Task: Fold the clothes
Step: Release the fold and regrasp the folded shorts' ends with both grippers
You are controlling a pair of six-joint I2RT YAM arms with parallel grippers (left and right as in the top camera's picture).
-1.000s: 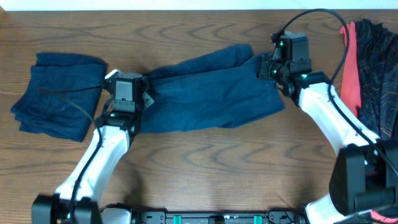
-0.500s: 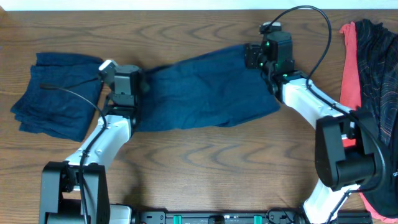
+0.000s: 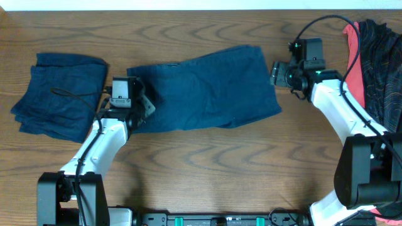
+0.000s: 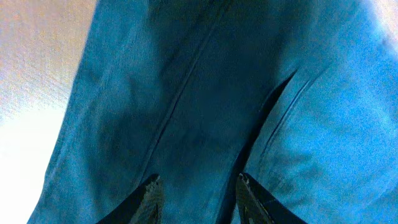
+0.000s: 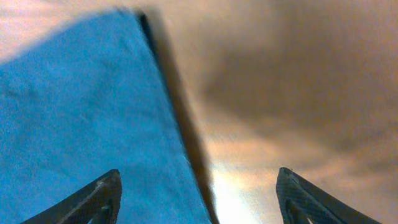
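Observation:
Dark navy shorts (image 3: pixel 207 88) lie flat in a wide folded band at the table's middle. My left gripper (image 3: pixel 148 105) hovers over their left end. Its fingers (image 4: pixel 152 194) stand a little apart above the navy cloth (image 4: pixel 186 81), open, with nothing pinched. My right gripper (image 3: pixel 278 73) sits just off the shorts' right edge. In the right wrist view its jaws are wide open (image 5: pixel 199 186), straddling the cloth's edge (image 5: pixel 81 112) and bare wood (image 5: pixel 280 93).
A second navy garment (image 3: pixel 56 94) lies folded at the far left. A coral-red garment (image 3: pixel 355 69) and a blackish speckled one (image 3: pixel 383 69) are piled at the right edge, close behind the right arm. Bare wooden table (image 3: pixel 207 163) runs along the front.
Both grippers have opened and let go of the shorts. The right arm has drawn back to the right, off the cloth. The left has pulled slightly down-left. The shorts now lie flatter.

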